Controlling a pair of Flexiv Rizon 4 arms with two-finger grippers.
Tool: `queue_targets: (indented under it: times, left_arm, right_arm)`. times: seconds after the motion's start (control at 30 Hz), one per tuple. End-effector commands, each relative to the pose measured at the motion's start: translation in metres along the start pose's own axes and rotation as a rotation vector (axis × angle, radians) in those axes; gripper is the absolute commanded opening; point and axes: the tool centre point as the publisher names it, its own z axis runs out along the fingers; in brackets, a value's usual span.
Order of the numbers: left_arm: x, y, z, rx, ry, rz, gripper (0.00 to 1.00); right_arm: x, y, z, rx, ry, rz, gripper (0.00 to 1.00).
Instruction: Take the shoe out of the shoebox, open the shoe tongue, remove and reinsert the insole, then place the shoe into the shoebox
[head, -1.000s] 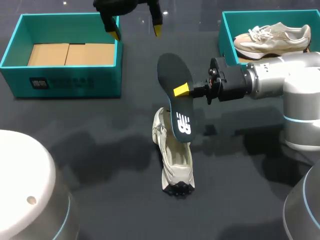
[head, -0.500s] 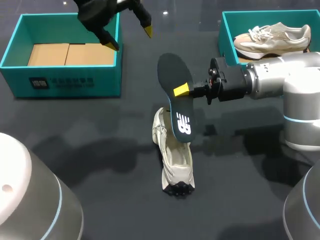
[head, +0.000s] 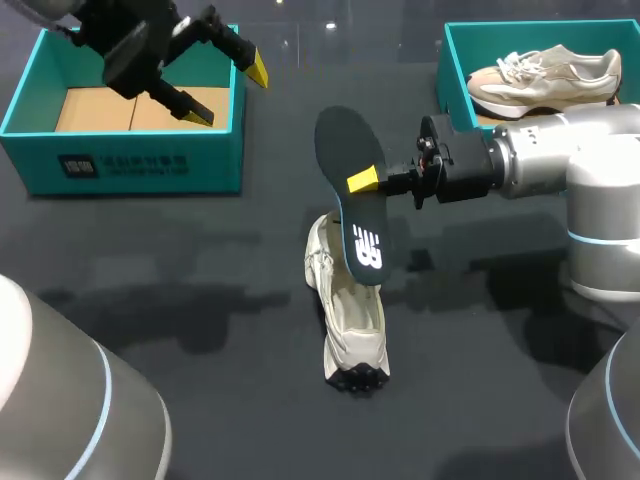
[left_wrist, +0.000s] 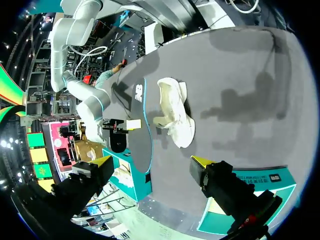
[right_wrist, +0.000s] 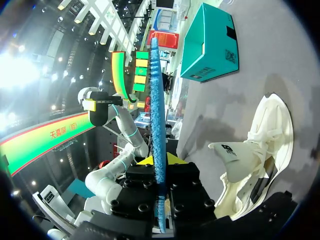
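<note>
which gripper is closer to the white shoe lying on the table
Right. The right gripper holds the insole just above the shoe; the left gripper hangs open up by the left shoebox, well away.

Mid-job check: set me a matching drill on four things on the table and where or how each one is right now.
Things:
1. insole
2. shoe
3. left shoebox
4. right shoebox

States:
A. holds a second shoe
B. clamped in the right gripper
C. holds only cardboard
D. rests on the table, below the insole

Pairs: 1-B, 2-D, 3-C, 4-A
</note>
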Motion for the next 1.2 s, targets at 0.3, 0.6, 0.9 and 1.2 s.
queue_targets:
  times: [0.3, 0.6, 0.9, 1.2]
  left_arm:
    - [0.023, -0.006, 0.028, -0.023, -0.317, 0.001, 1.00]
    - [0.037, -0.007, 0.044, 0.019, -0.471, 0.036, 1.00]
    - [0.037, -0.007, 0.044, 0.019, -0.471, 0.036, 1.00]
    - [0.038, -0.012, 0.087, -0.119, -0.595, -0.036, 1.00]
  right_arm:
    - [0.000, -0.001, 0.001, 0.000, -0.003, 0.001, 0.00]
    - [0.000, -0.001, 0.001, 0.000, -0.003, 0.001, 0.00]
    - [0.000, -0.001, 0.001, 0.000, -0.003, 0.001, 0.00]
    - [-0.002, 0.000, 0.009, -0.063, 0.020, 0.030, 0.00]
